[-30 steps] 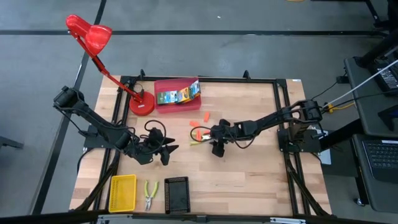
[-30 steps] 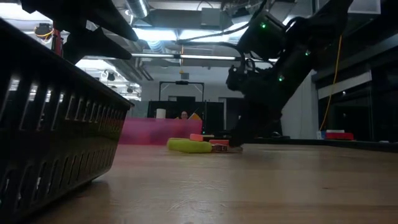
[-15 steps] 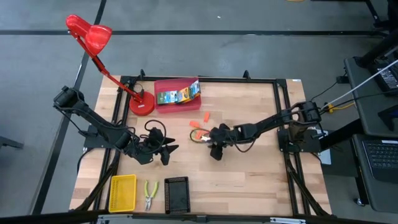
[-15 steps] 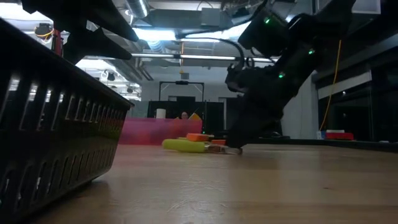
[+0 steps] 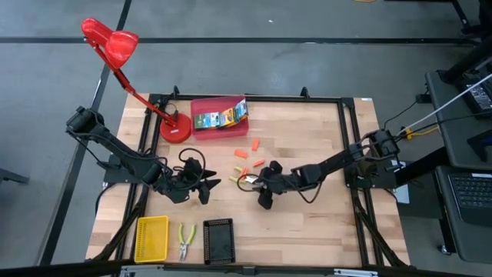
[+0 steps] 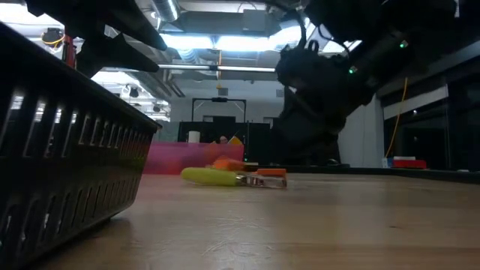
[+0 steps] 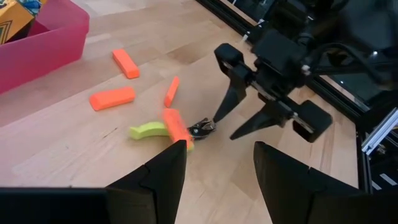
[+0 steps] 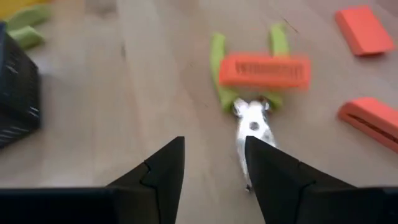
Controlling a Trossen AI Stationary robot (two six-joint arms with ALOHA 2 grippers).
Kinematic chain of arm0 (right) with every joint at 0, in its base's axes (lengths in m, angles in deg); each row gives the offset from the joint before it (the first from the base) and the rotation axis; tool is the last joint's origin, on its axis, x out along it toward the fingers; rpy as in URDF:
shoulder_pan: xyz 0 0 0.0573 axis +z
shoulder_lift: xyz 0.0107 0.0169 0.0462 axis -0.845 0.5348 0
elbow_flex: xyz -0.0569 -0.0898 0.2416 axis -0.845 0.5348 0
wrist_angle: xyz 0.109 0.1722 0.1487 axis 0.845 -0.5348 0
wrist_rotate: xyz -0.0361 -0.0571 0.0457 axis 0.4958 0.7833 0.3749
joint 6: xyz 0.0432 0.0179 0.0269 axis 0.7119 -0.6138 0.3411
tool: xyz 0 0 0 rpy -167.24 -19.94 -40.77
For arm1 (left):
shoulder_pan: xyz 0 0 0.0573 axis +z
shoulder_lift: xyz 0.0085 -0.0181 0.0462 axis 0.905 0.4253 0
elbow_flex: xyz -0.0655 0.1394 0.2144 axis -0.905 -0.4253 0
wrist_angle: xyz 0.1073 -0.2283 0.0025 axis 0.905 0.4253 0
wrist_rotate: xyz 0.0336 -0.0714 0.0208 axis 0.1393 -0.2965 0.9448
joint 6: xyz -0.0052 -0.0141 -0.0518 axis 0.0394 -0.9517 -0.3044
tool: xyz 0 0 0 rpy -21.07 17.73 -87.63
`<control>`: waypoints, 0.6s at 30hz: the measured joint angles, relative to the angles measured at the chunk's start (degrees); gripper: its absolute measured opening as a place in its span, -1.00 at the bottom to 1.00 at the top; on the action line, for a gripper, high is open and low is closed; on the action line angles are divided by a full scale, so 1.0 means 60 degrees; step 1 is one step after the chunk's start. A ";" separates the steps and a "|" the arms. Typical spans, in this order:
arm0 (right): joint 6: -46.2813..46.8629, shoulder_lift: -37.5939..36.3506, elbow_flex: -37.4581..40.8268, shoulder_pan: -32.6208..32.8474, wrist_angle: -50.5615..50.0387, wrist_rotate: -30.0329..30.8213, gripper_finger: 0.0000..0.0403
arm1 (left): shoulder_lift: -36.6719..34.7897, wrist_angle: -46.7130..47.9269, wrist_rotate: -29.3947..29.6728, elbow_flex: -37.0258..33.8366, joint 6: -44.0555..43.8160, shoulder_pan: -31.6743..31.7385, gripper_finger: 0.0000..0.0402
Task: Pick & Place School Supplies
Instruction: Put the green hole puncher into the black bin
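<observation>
Four orange pieces [image 5: 239, 154] dot the wooden table [image 5: 307, 223].

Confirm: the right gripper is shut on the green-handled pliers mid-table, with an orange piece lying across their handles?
Not quite. The right gripper is open and holds nothing; the green-handled pliers lie on the table just ahead of its fingers, as the right wrist view shows. The orange piece does lie across their handles.

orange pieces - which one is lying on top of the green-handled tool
The orange piece lying across the green-handled tool's two handles; the other orange pieces lie flat on the table.
</observation>
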 joint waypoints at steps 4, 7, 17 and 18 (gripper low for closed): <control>-0.0001 0.0000 -0.0005 0.0064 0.0452 0.0113 -0.14 | 0.0000 0.0006 -0.0014 0.0000 0.0000 0.0000 -0.08; -0.0055 -0.0004 -0.0011 0.0077 0.0409 0.0467 -0.14 | 0.0000 0.0039 -0.0014 0.0000 0.0000 0.0000 -0.08; -0.0821 0.0123 -0.0018 -0.0487 -0.0222 0.0368 -0.14 | 0.0000 0.0069 -0.0358 0.0002 0.0175 0.0000 -0.08; -0.0815 0.0177 -0.0018 -0.0547 -0.0214 0.0186 -0.14 | 0.0000 0.0067 -0.0360 0.0004 0.0175 -0.0001 -0.08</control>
